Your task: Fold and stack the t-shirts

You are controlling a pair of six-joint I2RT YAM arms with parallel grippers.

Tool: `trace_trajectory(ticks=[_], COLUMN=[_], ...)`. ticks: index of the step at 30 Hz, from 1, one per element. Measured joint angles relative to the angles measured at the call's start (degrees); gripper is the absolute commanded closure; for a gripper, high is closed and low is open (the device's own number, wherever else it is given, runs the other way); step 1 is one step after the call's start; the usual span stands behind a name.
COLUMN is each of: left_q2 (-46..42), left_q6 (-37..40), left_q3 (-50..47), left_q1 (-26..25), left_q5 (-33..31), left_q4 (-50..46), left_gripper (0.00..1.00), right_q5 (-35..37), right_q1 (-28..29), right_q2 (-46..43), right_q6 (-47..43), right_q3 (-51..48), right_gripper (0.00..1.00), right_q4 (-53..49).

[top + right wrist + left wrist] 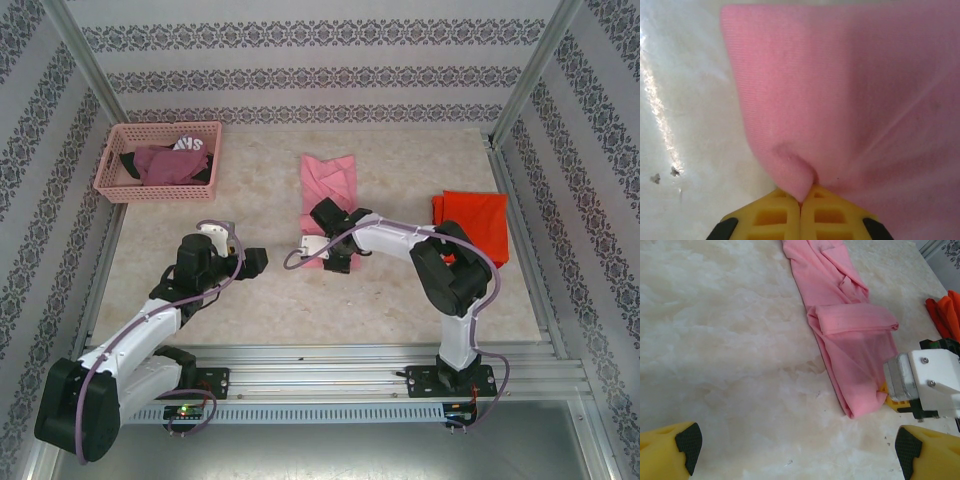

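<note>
At bench (260, 310) centre: pink t-shirt (328, 180), folded strip, near hem pinched by closed right end effector (801, 200), presumably for the next fold. Left end effector (797, 444) open, beside it. Orange t-shirt (475, 222) folded, right.

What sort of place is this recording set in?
Probably a lab test cell, not a home: silver aluminium frame posts, patterned wallpaper panels around a marble-look tabletop, and a metal mounting rail at its near edge.
</note>
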Motion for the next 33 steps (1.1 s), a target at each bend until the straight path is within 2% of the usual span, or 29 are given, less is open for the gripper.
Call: trace_trajectory(ticks=[4,9,14,19,21,23,28,33], left_q2=[-0.3,1.6,10.4,20.7,24.5,28.7,37.6,43.4], left_q6=[0.0,-1.2,-5.9,-13.8,-17.1,-20.3,-26.2,-30.3], left_q3=[0.0,0.0,2.3,9.7,12.9,16.2,23.0,27.2], left_q1=[0.0,-0.9,-4.7,-9.0,-9.7,-10.3,-11.6,-13.4], left_q5=[0.0,0.0,-1.2,-2.4,-2.7,-2.6,-0.9,1.7], left_q4=[0.0,0.5,2.5,3.4,3.3,3.1,2.4,1.3], left_gripper=[0.0,0.0,0.0,0.0,0.1,0.27,0.49,0.58], right_q5=[-0.4,-3.7,-6.7,-8.9,-9.5,-9.7,-9.7,-9.7], right_q1=[0.0,0.3,2.3,4.2,4.3,4.4,4.5,4.5], right_q2=[-4.2,-15.5,-24.8,-29.7,-31.5,-33.2,-33.7,-31.9], right_q6=[0.8,3.2,6.2,8.5,9.1,9.5,9.6,9.6], right_q3=[-3.8,-8.5,-10.7,-11.4,-11.4,-11.4,-11.3,-10.7], right_gripper=[1.0,1.0,1.0,1.0,1.0,1.0,1.0,1.0], right_q4=[-0.6,-3.3,-7.7,-13.6,-15.3,-16.8,-18.7,-19.4])
